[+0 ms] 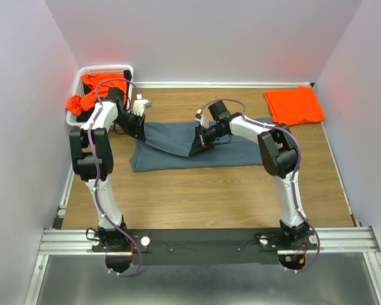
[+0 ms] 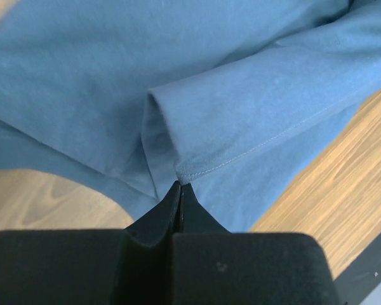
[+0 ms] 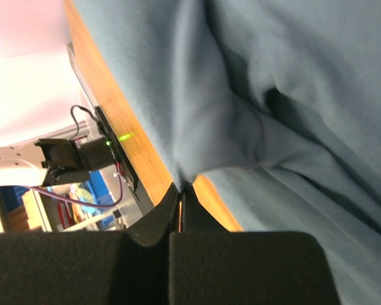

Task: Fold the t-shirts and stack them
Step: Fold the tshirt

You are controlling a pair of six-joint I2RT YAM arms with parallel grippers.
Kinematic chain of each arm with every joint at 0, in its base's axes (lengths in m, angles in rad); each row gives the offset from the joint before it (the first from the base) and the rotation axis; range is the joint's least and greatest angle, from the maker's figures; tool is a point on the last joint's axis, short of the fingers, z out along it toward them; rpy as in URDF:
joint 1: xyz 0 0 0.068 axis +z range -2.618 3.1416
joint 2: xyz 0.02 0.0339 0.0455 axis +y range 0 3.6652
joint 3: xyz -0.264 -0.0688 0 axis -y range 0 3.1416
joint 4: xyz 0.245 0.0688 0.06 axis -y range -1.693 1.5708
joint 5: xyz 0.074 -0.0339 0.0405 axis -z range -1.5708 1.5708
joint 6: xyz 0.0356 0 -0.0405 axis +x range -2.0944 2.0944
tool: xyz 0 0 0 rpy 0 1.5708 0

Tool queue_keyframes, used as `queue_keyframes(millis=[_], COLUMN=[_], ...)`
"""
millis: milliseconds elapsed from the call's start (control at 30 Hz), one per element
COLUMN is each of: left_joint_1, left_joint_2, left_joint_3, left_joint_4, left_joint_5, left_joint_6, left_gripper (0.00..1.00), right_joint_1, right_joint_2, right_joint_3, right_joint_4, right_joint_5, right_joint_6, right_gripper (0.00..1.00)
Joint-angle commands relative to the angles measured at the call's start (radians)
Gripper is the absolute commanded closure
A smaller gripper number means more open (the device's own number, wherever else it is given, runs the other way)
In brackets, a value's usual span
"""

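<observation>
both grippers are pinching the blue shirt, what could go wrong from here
1. The left gripper grips the blue-grey t-shirt only at a hem corner, at its very tips; a pull may slip it free.
2. The right gripper holds a bunched pinch, so the fold may come out creased.
3. The left arm sits near the basket, where an orange t-shirt hangs over the rim; a swing might snag it.

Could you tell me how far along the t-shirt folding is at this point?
Done: one folded orange shirt lies at the far right. In hand: the left gripper and right gripper pinch the blue-grey shirt, spread mid-table. Left: folding it, stacking, and the crumpled orange shirts in the white basket.
</observation>
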Motion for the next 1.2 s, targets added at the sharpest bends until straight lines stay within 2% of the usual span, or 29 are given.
queue_keyframes(millis=[0, 100, 267, 367, 400, 433, 467, 533, 700, 800, 900, 1000, 1167], left_joint_1=[0.016, 0.019, 0.02, 0.02, 0.022, 0.022, 0.02, 0.023, 0.03, 0.031, 0.03, 0.03, 0.025], left_joint_2=[-0.041, -0.038, -0.028, -0.032, -0.033, -0.033, -0.033, -0.035, -0.073, -0.075, -0.068, -0.07, -0.042], left_joint_3=[-0.043, -0.069, -0.075, -0.074, -0.074, -0.078, -0.08, -0.081, -0.083, -0.055, -0.032, -0.021, -0.024], left_joint_4=[-0.013, -0.001, 0.019, 0.015, 0.015, 0.015, 0.016, 0.009, 0.016, 0.009, 0.006, 0.019, 0.051], left_joint_5=[-0.061, -0.067, -0.09, -0.087, -0.09, -0.092, -0.094, -0.084, -0.018, 0.021, 0.029, 0.066, 0.192], left_joint_6=[0.027, 0.025, 0.012, 0.013, 0.013, 0.013, 0.015, 0.027, 0.041, 0.042, 0.047, 0.041, 0.005], left_gripper=[1.0, 1.0, 1.0, 1.0, 1.0, 1.0, 1.0, 0.9, 0.73, 0.67, 0.64, 0.63, 0.68], right_joint_1=[0.006, 0.012, 0.015, 0.015, 0.015, 0.015, 0.015, 0.014, 0.012, 0.012, 0.014, 0.015, 0.034], right_joint_2=[-0.026, -0.024, -0.027, -0.032, -0.029, -0.027, -0.027, -0.032, -0.079, -0.081, -0.076, -0.084, -0.067], right_joint_3=[-0.049, -0.061, -0.061, -0.053, -0.044, -0.041, -0.036, -0.021, 0.007, 0.04, 0.065, 0.091, 0.155], right_joint_4=[-0.01, -0.008, -0.008, -0.01, -0.011, -0.011, -0.011, -0.015, -0.019, -0.025, -0.038, -0.038, -0.036], right_joint_5=[-0.015, -0.013, -0.013, -0.008, -0.007, -0.005, -0.002, 0.019, 0.064, 0.106, 0.126, 0.133, 0.055], right_joint_6=[-0.002, -0.005, -0.006, -0.009, -0.014, -0.014, -0.014, -0.026, -0.06, -0.081, -0.101, -0.117, -0.101], right_gripper=[0.99, 0.98, 0.87, 0.87, 0.84, 0.76, 0.61, 0.55, 0.55, 0.55, 0.57, 0.66, 0.75])
